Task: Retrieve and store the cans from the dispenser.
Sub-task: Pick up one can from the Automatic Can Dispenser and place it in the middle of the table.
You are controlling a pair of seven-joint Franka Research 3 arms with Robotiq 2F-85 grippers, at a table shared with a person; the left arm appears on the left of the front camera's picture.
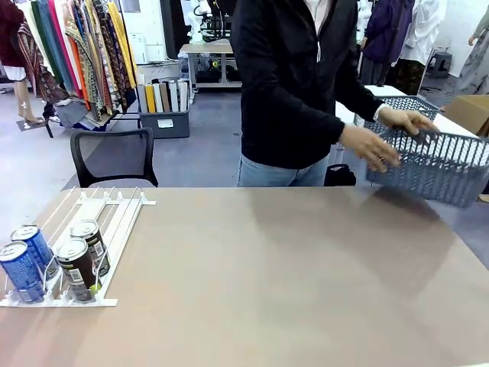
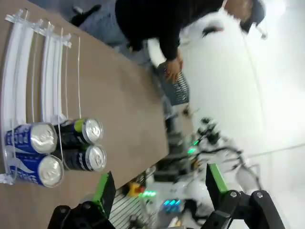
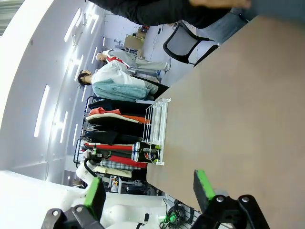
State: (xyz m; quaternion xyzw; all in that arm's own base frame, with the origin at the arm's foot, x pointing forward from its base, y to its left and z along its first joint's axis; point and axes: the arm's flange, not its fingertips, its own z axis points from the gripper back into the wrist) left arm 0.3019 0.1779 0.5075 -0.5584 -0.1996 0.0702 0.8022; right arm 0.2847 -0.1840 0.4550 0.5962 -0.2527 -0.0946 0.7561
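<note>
The white dispenser (image 1: 114, 218) lies flat at the table's far left. At its near end stand two blue cans (image 1: 23, 271) and, beside them, two dark cans (image 1: 76, 267). In the left wrist view the blue cans (image 2: 33, 138) and dark cans (image 2: 83, 157) stand at the end of the dispenser's rails (image 2: 19, 71). My left gripper (image 2: 159, 186) is open, apart from them, with nothing between its fingers. My right gripper (image 3: 148, 191) is open and empty over the table, far from the dispenser (image 3: 157, 129).
A person stands at the table's far side and holds a grey-blue lattice basket (image 1: 435, 164) in one hand over the far right corner. A black chair (image 1: 114, 157) stands behind the table on the left. The brown tabletop (image 1: 267, 275) is bare in the middle.
</note>
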